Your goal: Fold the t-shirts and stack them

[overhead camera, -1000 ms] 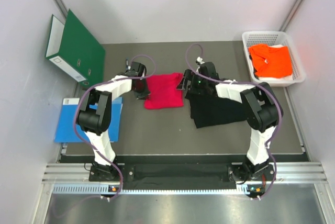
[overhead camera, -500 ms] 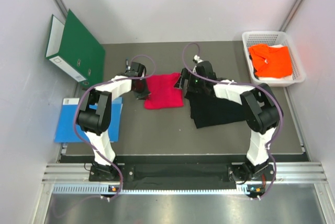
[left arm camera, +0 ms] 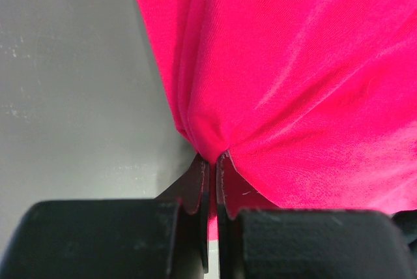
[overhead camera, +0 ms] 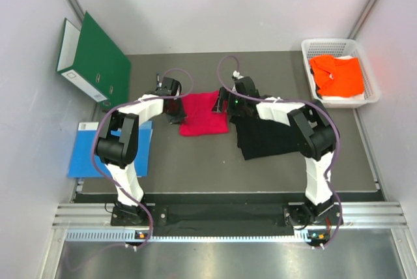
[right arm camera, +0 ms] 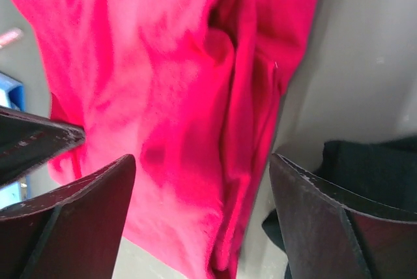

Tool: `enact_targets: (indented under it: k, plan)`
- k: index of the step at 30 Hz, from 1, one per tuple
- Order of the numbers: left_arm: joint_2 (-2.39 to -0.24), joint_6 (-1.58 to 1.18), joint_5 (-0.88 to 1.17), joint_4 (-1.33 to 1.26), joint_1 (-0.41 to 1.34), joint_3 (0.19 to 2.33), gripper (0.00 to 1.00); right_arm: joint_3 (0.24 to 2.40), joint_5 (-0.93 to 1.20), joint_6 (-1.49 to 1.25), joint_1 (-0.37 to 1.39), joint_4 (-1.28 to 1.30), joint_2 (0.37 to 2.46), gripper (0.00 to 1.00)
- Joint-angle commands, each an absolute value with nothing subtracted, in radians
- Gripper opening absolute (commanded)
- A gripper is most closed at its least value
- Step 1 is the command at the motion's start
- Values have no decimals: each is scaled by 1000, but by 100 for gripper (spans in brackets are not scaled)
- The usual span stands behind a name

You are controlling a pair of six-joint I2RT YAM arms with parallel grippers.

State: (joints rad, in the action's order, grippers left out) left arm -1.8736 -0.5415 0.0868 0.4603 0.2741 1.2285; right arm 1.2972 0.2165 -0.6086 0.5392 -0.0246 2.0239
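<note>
Your crimson t-shirt (overhead camera: 204,115) lies folded into a rough square near the middle of the desk (overhead camera: 195,158), between the two arms. It is soft, matte knit. In the left wrist view the cloth (left arm camera: 293,64) gathers into ridges that run down to one pinched point. In the right wrist view its right edge (right arm camera: 182,96) shows several stacked, rumpled layers.

Your left gripper (left arm camera: 214,161) is clamped on the crimson t-shirt's left edge, its thin dark fingers pressed together with a sliver of red between them. From above it sits at that edge (overhead camera: 178,115). Your right gripper (right arm camera: 202,161) is spread wide over the shirt's right edge, its dark, scuffed fingers (right arm camera: 85,214) well apart with nothing pinched. You cannot tell whether they touch the cloth. From above it hangs at the shirt's upper right corner (overhead camera: 220,103).

Just to the right, the black t-shirt (overhead camera: 264,139) lies flat in a loose rectangle, partly under the right arm. Its edge shows in the right wrist view (right arm camera: 371,168).

The bright orange t-shirt (overhead camera: 337,75) sits crumpled in a white latticed plastic basket (overhead camera: 306,49) at the far right corner.

On the left, a green binder (overhead camera: 98,60) stands tilted against the wall. The label on its white spine is too small to read. A flat blue sheet (overhead camera: 85,158) lies beside the left arm.
</note>
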Motion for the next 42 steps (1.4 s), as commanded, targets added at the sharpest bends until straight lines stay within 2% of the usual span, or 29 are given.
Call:
enact_targets:
  k: [1, 4, 7, 10, 11, 12, 14, 15, 16, 17, 22, 30, 42]
  plan:
    - [-1859, -517, 84, 506, 270, 1197, 0, 1362, 166, -577, 569, 43, 2051, 80]
    - [-1859, -522, 95, 503, 270, 1195, 0, 1422, 167, -568, 591, 83, 2101, 76]
    - [-1855, -520, 98, 505, 268, 1193, 0, 1486, 175, -555, 617, 138, 2161, 66]
    - [-1841, -515, 98, 511, 270, 1190, 0, 1486, 179, -560, 630, 140, 2177, 42]
    - [-1838, -515, 98, 520, 268, 1187, 0, 1480, 178, -560, 634, 140, 2169, 25]
    - [-1835, -512, 98, 526, 268, 1186, 0, 1467, 175, -555, 632, 141, 2160, 17]
    - [-1819, -514, 78, 566, 268, 1192, 43, 1451, 152, -540, 641, 156, 2122, 5]
    - [-1812, -529, 55, 580, 270, 1193, 61, 1444, 140, -511, 643, 169, 2105, 4]
    - [-1789, -540, 32, 594, 268, 1193, 74, 1442, 121, -496, 650, 185, 2086, 4]
    - [-1772, -549, -33, 612, 270, 1184, 97, 1443, 82, -479, 664, 201, 2045, 3]
    - [-1692, -578, -69, 600, 262, 1144, 98, 1485, -24, -345, 710, 328, 1935, 3]
    - [-1759, -577, -64, 600, 261, 1131, 98, 1447, -146, -301, 712, 468, 1749, 3]
    - [-1804, -569, -45, 560, 261, 1088, 98, 1212, -184, -285, 520, 505, 1537, 5]
